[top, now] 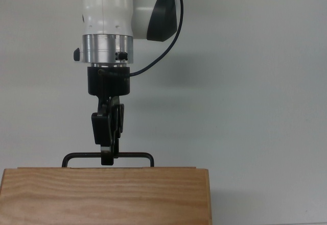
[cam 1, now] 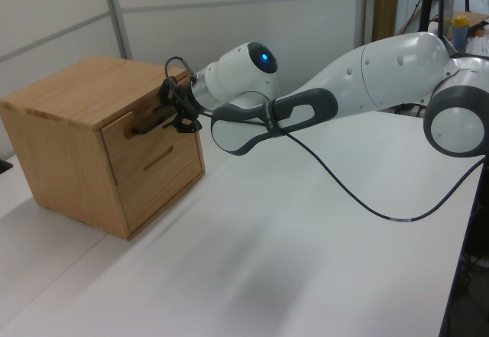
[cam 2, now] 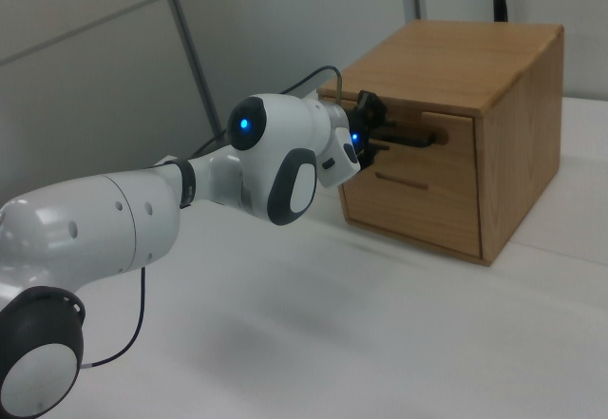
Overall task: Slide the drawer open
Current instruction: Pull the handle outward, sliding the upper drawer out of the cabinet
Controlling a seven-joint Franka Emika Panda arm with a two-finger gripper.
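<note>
Top view shows the claw (top: 108, 158) reaching over the black handle (top: 134, 155), presumably to hook it for pulling; whether its grip is closed I cannot tell. Just beyond the tip sits the drawer (cam 1: 145, 134), shut inside the cabinet (cam 1: 72, 92) on the worktop (top: 255, 82). Only the left and right views reveal the drawer front.

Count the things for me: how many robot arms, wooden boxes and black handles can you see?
Robot arms: 1, with its gripper
Wooden boxes: 1, the cabinet holding the drawer
Black handles: 1, the handle
Total: 3
</note>
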